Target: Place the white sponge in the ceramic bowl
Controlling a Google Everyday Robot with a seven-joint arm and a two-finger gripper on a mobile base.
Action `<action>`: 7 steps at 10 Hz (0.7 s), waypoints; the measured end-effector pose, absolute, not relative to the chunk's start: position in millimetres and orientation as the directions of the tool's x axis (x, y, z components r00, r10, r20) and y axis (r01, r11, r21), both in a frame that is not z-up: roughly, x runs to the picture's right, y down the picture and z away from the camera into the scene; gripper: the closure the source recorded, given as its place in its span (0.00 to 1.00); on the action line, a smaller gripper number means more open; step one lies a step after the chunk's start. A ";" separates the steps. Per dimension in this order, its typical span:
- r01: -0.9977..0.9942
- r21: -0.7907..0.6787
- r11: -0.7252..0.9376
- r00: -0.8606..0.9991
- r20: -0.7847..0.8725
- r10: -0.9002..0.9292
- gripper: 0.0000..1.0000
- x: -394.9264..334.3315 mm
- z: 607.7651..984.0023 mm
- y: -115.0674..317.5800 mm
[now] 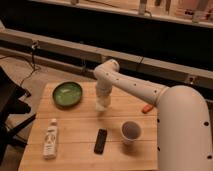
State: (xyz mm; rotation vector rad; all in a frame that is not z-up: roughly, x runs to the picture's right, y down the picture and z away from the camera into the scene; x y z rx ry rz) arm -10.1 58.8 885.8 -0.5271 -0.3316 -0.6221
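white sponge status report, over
Gripper low over table middle, right of ceramic bowl. White sponge apparently at its tip. Bottle, remote, paper cup lie off the path to bowl.
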 end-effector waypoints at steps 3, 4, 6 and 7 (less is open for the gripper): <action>0.640 -0.348 0.685 0.755 0.451 -0.477 0.97 -18.2 883.1 56.1; 0.647 -0.340 0.682 0.748 0.455 -0.483 0.97 -23.3 882.4 55.6; 0.660 -0.325 0.678 0.736 0.461 -0.496 0.97 -32.5 880.9 53.1; 0.663 -0.319 0.677 0.733 0.463 -0.499 0.97 -34.5 879.4 50.7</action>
